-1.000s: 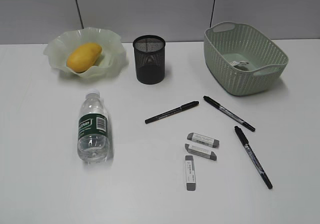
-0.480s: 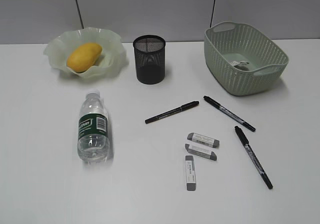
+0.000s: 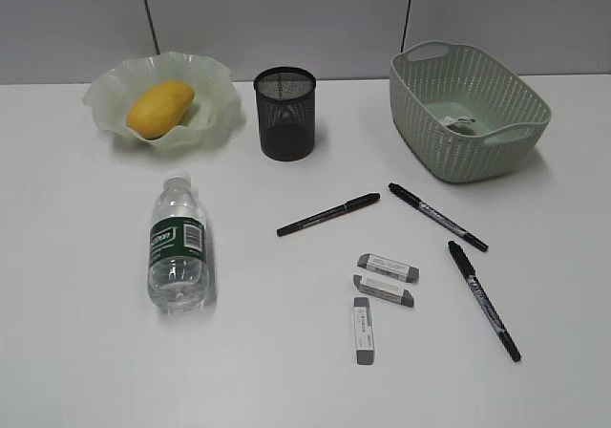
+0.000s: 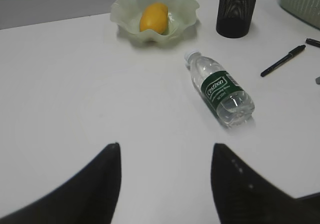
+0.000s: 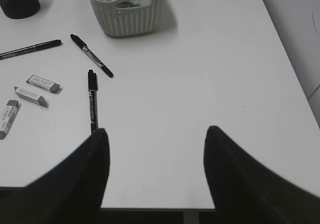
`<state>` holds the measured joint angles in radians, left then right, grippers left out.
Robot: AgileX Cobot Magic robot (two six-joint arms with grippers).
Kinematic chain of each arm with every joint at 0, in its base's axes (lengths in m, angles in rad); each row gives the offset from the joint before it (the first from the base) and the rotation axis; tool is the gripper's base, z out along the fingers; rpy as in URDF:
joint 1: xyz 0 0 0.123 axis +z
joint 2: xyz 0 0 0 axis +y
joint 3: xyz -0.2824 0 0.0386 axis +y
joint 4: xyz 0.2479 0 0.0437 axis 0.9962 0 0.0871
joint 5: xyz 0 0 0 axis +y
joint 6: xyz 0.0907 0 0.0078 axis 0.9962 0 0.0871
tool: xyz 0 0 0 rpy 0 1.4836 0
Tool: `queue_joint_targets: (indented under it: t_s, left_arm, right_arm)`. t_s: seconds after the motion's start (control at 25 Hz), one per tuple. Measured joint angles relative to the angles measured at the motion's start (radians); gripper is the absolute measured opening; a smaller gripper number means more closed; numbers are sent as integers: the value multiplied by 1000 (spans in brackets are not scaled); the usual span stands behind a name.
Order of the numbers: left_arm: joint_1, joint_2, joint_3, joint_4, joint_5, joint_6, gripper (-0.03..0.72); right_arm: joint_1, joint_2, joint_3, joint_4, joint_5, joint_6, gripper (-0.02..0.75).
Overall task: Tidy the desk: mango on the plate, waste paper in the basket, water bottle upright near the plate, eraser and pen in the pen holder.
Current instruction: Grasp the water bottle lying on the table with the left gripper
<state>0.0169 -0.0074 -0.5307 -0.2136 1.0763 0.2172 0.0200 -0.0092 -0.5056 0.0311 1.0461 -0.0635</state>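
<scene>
1. Leftmost, the mango [image 3: 160, 108] is lying in the plate [image 3: 212, 89] at the far left of the white surface [image 3: 86, 352].
2. Nearer the camera, the water bottle [image 3: 178, 245] is lying on its side, cap pointing toward the plate, well apart from it.
3. At centre, the pen holder [image 3: 284, 113] is standing upright just right of the plate.
4. Three black pens are lying loose on the surface: one [image 3: 327, 215] below the holder, a second [image 3: 437, 217] to its right, a third [image 3: 484, 299] nearest the right edge.
5. Three grey erasers [image 3: 387, 267] are sitting in a cluster between the pens.
6. At far right, the basket [image 3: 467, 110] is holding the waste paper [image 3: 461, 122] on its floor.
7. In the wrist views, the left fingers [image 4: 165, 181] are hovering wide apart and empty over bare surface short of the bottle, while the right fingers [image 5: 155, 171] are hanging equally wide and empty near the front edge, beside the third pen.
</scene>
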Motion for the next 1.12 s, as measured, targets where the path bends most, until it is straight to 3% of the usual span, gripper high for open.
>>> queue_joint_targets:
  t_s: [0.96, 1.12]
  left_arm:
    - [0, 0, 0, 1, 0, -19, 438]
    - [0, 55, 0, -15, -7, -108, 510]
  right_arm:
    - [0, 0, 0, 0, -2, 0, 457]
    - [0, 0, 0, 0, -2, 1, 457]
